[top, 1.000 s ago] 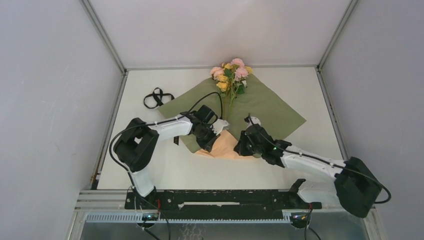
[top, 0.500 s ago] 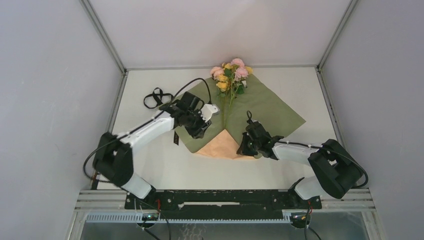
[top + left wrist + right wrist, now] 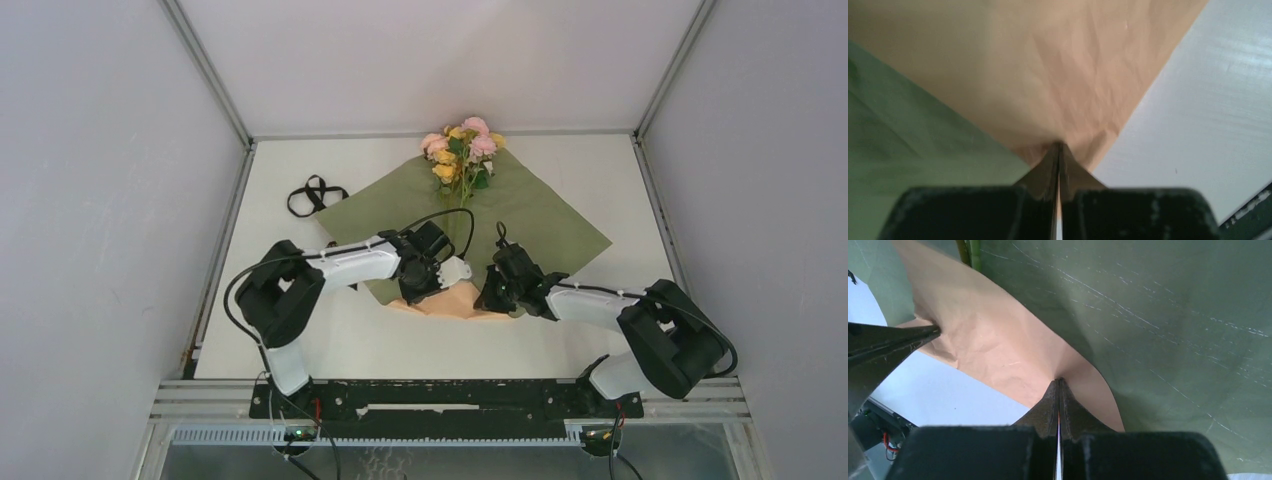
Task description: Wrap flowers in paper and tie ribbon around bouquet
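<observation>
The paper (image 3: 540,220) lies as a diamond, olive green face up, with its near corner folded over to show a peach triangle (image 3: 455,298). The flowers (image 3: 462,145) rest on its far corner, their stems (image 3: 970,252) running toward the fold. My left gripper (image 3: 428,290) is shut on the left edge of the peach fold (image 3: 1048,75), the paper puckering at its tips (image 3: 1058,150). My right gripper (image 3: 490,292) is shut on the fold's right edge (image 3: 1058,385). The left fingers (image 3: 888,340) show pinching paper in the right wrist view. The black ribbon (image 3: 317,195) lies looped at the far left.
White table (image 3: 600,330) enclosed by grey walls on three sides, with metal posts (image 3: 205,70) at the back corners. A black rail (image 3: 440,398) runs along the near edge under the arm bases. The left arm's cable arcs over the paper.
My left gripper swung out to the left, then came back and shut on the peach fold. The right gripper kept its hold while its arm shifted.
</observation>
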Robot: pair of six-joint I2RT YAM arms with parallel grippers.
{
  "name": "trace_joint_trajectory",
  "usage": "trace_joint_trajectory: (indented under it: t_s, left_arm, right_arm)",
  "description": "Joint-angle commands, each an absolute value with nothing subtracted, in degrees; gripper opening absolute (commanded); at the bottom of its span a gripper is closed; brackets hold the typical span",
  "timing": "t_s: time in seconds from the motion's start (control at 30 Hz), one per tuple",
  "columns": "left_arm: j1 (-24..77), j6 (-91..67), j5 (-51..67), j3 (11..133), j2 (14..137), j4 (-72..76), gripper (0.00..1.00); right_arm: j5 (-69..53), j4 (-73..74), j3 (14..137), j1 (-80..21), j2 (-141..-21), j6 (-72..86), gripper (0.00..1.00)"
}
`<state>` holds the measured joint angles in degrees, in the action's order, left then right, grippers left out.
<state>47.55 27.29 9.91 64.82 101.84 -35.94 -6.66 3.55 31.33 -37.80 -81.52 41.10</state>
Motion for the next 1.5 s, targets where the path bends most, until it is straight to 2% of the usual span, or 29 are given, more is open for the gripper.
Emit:
trace_joint_trajectory:
  t_s: [0.0,0.57,0.7,0.77,0.87,0.93,1.07,1.13,1.3,1.37,1.47]
  left_arm:
    - [47.4,29.3,2.0,63.9,103.9,-35.6,0.03]
    - [43.8,31.7,3.0,48.4,91.3,-40.2,0.03]
    - [36.3,29.6,4.7,49.4,86.6,-40.3,0.05]
    - [27.9,25.2,10.7,53.2,85.5,-40.2,0.08]
    - [14.0,12.6,18.8,58.0,86.1,-35.9,0.18]
    - [6.8,6.2,23.4,59.7,87.7,-32.4,0.3]
    - [-2.4,-4.0,29.9,60.8,92.4,-24.2,0.6]
    - [-4.7,-9.3,32.1,62.3,95.8,-22.3,0.67]
    - [-6.1,-17.0,35.3,65.6,103.9,-20.6,0.71]
    - [-6.1,-17.9,35.6,66.3,105.9,-20.2,0.68]
    - [-6.1,-18.0,34.7,65.8,106.1,-18.2,0.58]
  right_arm:
    - [-6.8,5.9,29.6,-37.3,-80.4,41.7,0.0]
    - [-6.6,6.5,27.5,-35.5,-80.6,40.7,0.0]
    - [-7.1,5.5,27.5,-35.4,-81.4,40.7,0.0]
    - [-7.5,5.0,27.6,-35.4,-81.8,40.6,0.0]
    - [-7.5,4.7,27.5,-35.5,-82.0,40.7,0.0]
    - [-7.4,4.9,27.5,-35.4,-82.1,40.6,0.0]
    - [-7.4,4.7,27.5,-35.4,-82.2,40.5,0.0]
    - [-7.4,4.4,27.5,-35.4,-82.2,40.6,0.0]
    - [-7.6,4.0,27.5,-35.3,-82.4,40.7,0.0]
    - [-7.6,4.3,27.5,-35.3,-82.5,40.6,0.0]
    - [-7.1,5.0,27.5,-35.4,-82.2,40.4,0.0]
